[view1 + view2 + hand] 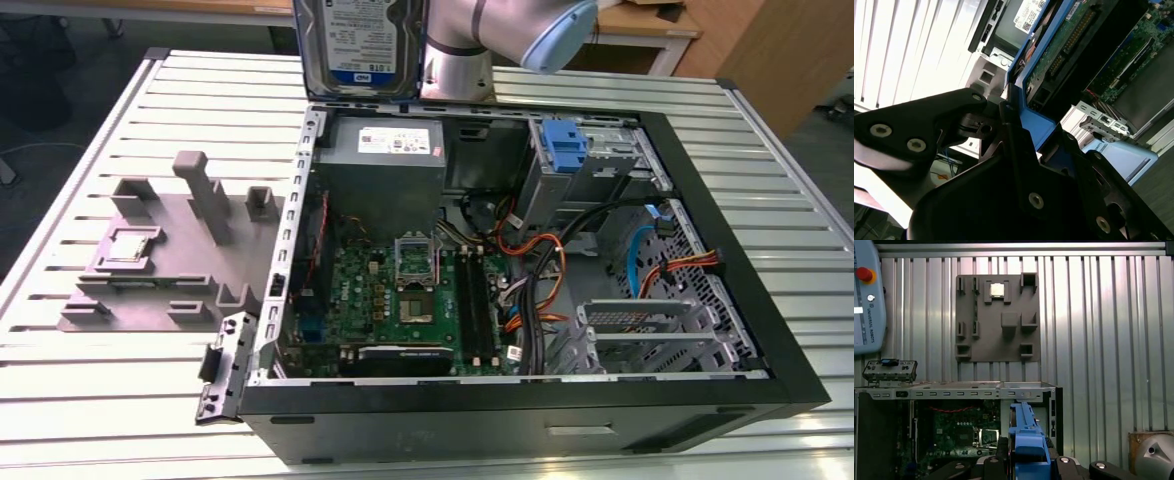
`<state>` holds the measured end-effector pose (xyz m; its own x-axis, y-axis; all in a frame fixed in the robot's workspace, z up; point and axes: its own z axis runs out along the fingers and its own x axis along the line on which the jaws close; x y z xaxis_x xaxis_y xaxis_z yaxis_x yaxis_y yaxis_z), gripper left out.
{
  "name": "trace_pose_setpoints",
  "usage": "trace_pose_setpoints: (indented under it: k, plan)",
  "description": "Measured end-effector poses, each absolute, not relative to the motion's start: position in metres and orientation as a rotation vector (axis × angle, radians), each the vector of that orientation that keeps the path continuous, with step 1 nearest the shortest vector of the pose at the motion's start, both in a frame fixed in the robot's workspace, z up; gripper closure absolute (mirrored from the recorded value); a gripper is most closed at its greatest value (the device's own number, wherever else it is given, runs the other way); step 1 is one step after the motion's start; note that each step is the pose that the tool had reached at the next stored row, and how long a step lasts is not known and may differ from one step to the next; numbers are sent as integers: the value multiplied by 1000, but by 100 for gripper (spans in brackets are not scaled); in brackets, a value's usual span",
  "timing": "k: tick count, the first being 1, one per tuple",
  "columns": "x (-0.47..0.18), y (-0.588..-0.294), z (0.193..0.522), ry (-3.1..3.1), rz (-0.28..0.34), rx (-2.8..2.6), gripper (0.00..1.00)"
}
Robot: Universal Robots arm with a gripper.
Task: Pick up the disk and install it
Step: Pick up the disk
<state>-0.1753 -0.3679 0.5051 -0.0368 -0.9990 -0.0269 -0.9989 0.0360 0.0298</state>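
The disk [360,45], a silver drive with a white-and-blue label in a blue carrier, hangs upright above the far edge of the open computer case [534,400]. In the second wrist view its green circuit-board underside [1064,45] faces the camera, and my gripper [1026,127] is shut on the carrier's blue edge. The first wrist view looks down along that blue carrier [1026,440], with my gripper [1026,460] clamped around it by black fingers [994,462]. Below it lies the case interior beside the grey power supply [380,150].
The case holds a motherboard [400,290], orange and black cables [534,270] and a bare blue bracket [566,150] in a drive bay. A grey fixture plate [174,250] with a chip [998,289] lies on the slatted metal table [107,400]. A teach pendant [866,295] rests nearby.
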Motion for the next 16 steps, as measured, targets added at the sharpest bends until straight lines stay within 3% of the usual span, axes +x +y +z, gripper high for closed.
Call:
trace_pose_setpoints:
  k: [16]
  plan:
    - [-175,-374,505,-2260,-63,2179,63]
